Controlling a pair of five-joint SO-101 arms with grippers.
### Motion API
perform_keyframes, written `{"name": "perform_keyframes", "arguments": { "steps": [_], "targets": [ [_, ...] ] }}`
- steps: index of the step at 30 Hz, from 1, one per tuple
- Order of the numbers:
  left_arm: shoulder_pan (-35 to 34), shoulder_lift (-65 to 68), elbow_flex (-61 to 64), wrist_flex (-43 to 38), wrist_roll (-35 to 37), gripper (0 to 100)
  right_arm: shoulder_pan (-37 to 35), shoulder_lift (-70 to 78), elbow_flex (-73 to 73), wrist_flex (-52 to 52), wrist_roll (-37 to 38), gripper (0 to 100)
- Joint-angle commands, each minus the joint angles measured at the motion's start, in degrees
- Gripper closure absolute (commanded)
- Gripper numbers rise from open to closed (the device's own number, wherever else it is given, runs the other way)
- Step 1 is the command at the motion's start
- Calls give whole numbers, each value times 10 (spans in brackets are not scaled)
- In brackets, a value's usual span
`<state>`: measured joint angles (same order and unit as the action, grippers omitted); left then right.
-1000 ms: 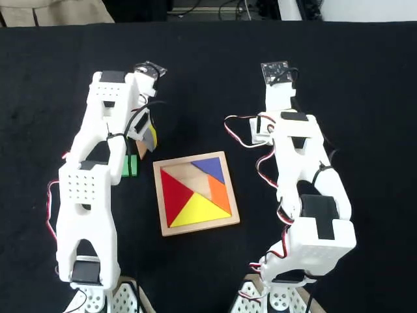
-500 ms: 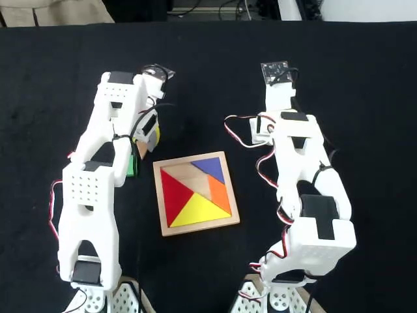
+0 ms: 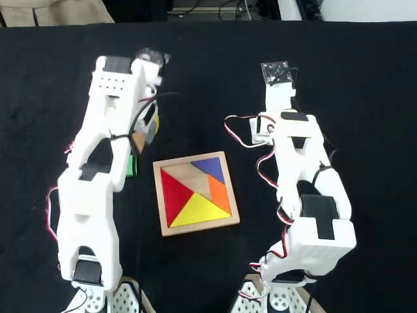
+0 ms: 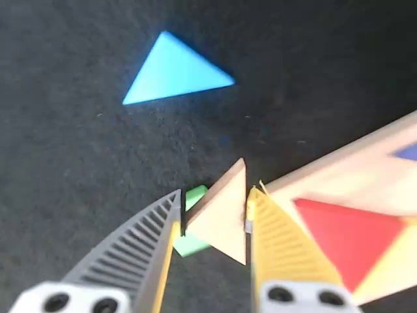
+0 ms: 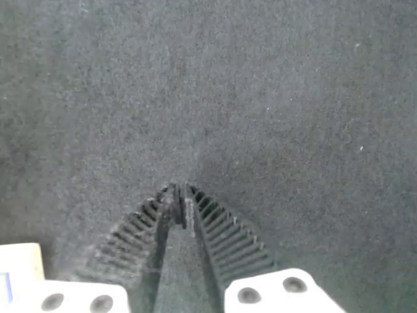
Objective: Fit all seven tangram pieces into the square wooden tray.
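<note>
On black cloth (image 3: 365,78) beside the wooden tray (image 3: 195,229), your left gripper (image 4: 214,194) clamps a tan triangle (image 4: 221,225); your right gripper (image 5: 179,190), well away, is pinched together.

Left arm (image 3: 91,195): white printed shells, black servo blocks at joints, grid of small holes on upper panel. Red-white-black cables (image 3: 49,218) loop along its side. Right arm (image 3: 306,169): same white-and-black build (wire loops at its flank too). Left gripper (image 4: 214,195): one ribbed finger (image 4: 140,241) grey, other yellow; white base, dark screw holes. Right gripper (image 5: 180,190): both ribbed fingers dark grey.
</note>
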<state>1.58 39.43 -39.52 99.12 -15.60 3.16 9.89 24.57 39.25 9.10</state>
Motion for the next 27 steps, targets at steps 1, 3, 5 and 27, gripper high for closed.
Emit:
{"name": "perform_keyframes", "arguments": {
  "steps": [1, 3, 5, 27],
  "targets": [
    [15, -136, 22, 17, 76, 866, 3, -1, -29, -11, -3, 987],
    [32, -179, 88, 16, 106, 866, 3, -1, -29, -11, -3, 987],
    [56, -220, 167, 13, 146, 866, 3, -1, -29, -11, -3, 987],
    [237, -334, 594, -406, 402, 866, 5, -1, -30, -10, -3, 987]
  ]
}}
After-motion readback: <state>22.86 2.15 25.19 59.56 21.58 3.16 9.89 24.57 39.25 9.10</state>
